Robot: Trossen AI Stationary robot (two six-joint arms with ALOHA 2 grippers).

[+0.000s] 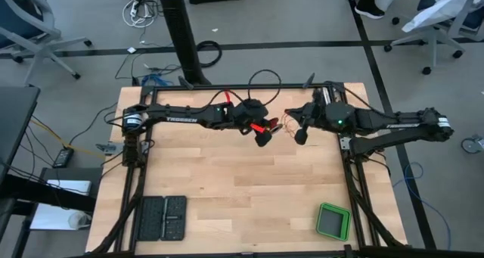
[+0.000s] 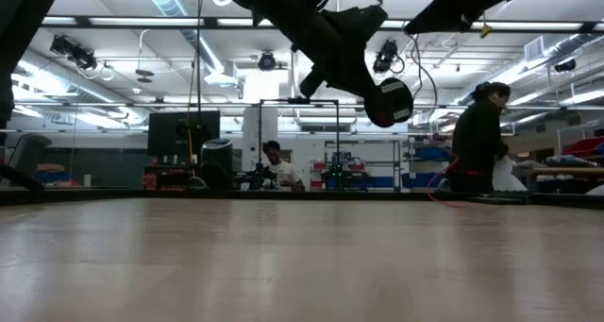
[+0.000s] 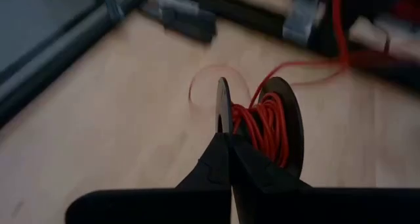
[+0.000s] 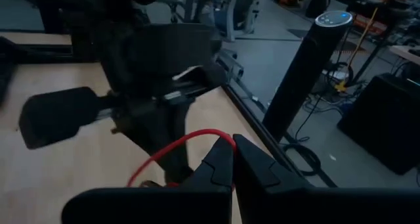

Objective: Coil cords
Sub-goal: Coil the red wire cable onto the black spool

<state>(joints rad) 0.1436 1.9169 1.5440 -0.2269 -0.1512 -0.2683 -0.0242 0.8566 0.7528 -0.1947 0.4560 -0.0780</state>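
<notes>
Fig.: L gripper [image 3: 228,135] above table [image 1: 242,190] centre-rear, fingers together, clamped on flange of black spool [image 3: 262,122] wound w/ red cord [image 3: 266,129]. Cord runs from spool toward R gripper [image 4: 233,142], just beside, fingers together on cord. Green box [image 1: 333,222] at front-right corner.

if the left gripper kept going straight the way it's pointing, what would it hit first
The left gripper, shut on the rim of a black spool wound with red-orange cord, points down at the wooden table. Beyond the spool it would probably meet bare tabletop, though depth is unclear.
</notes>
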